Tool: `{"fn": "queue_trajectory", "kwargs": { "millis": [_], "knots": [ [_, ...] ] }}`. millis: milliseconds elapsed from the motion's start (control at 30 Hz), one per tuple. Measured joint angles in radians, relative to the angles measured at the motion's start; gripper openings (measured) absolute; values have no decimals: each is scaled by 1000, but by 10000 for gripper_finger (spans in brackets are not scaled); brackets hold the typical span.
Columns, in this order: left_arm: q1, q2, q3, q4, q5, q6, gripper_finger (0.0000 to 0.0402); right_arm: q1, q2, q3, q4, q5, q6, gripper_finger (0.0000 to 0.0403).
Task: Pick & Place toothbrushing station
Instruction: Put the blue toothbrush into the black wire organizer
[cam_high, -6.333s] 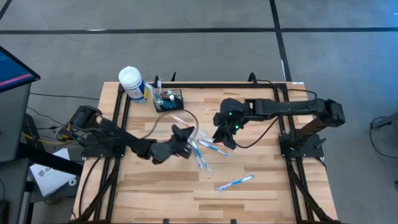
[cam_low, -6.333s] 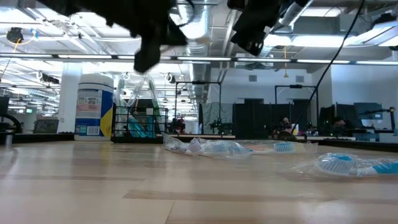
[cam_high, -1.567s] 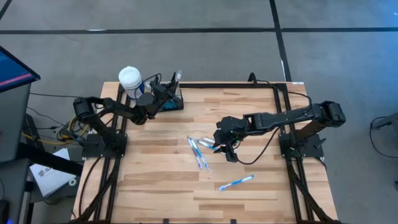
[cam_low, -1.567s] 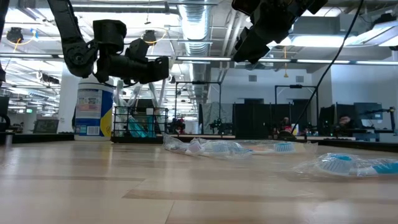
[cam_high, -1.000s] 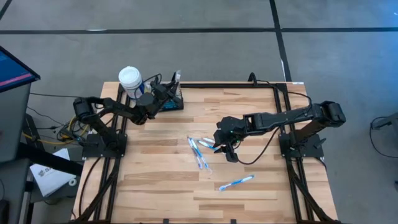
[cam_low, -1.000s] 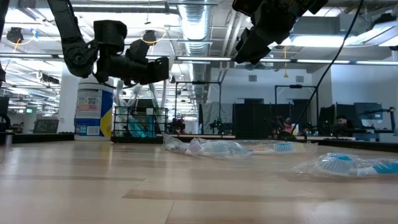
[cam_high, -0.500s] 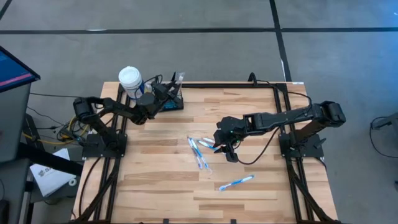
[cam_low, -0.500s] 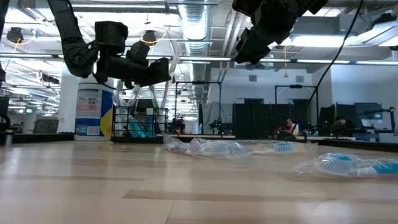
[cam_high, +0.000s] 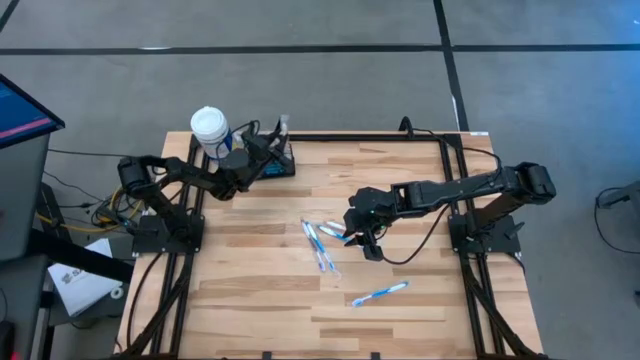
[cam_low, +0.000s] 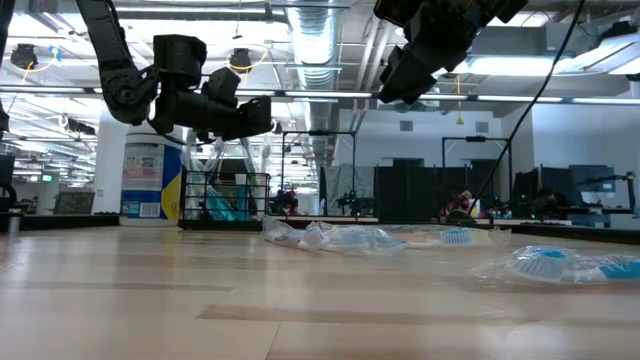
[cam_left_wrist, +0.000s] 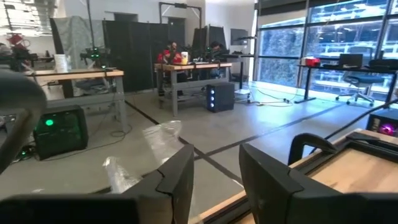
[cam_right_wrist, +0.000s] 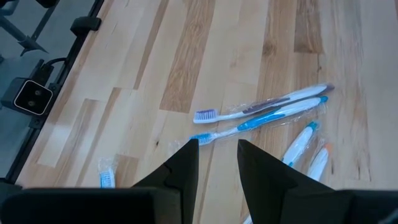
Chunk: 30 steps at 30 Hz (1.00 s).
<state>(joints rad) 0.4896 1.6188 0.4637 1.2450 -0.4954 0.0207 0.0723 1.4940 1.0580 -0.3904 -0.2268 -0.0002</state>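
The toothbrushing station, a small black wire-mesh caddy (cam_high: 284, 167) (cam_low: 225, 200), stands on the table's far left part. A plastic-wrapped toothbrush (cam_high: 284, 124) (cam_left_wrist: 163, 138) sticks up out of it. My left gripper (cam_high: 272, 152) (cam_low: 268, 108) (cam_left_wrist: 214, 171) hovers just above the caddy, open, with nothing between its fingers. The wrapper shows just beyond one fingertip. My right gripper (cam_high: 364, 240) (cam_right_wrist: 217, 163) hangs open above the table's middle, over loose wrapped toothbrushes (cam_high: 322, 242) (cam_right_wrist: 261, 112) lying flat on the wood.
A blue-labelled bottle with a white cap (cam_high: 210, 128) (cam_low: 150, 180) stands right beside the caddy, toward the table's left edge. One more wrapped toothbrush (cam_high: 380, 293) (cam_low: 560, 265) lies alone nearer the front. Bare wood lies at the front left.
My left gripper has opened above the caddy and let go of the wrapped toothbrush, which now stands in the caddy with its top leaning slightly differently. The arm itself has moved over from the table's middle to the caddy.
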Motion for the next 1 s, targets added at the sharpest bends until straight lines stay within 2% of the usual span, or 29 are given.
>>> {"fn": "queue_trajectory", "kwargs": {
  "millis": [233, 467, 733, 1000],
  "knots": [
    [-14, -23, 0, 3, -4, 0, 115, 0, 0, 0, -11, 0, 0, 102],
    [-65, -155, 0, -11, -4, 0, 116, 0, 0, 0, -15, 0, 8, 102],
    [-170, -279, -1, -138, 90, 0, 107, 0, 0, 0, -74, 13, 64, 102],
    [-307, -292, -2, -177, 109, 0, 106, 13, 0, 0, -183, 54, 155, 102]
  ]
}}
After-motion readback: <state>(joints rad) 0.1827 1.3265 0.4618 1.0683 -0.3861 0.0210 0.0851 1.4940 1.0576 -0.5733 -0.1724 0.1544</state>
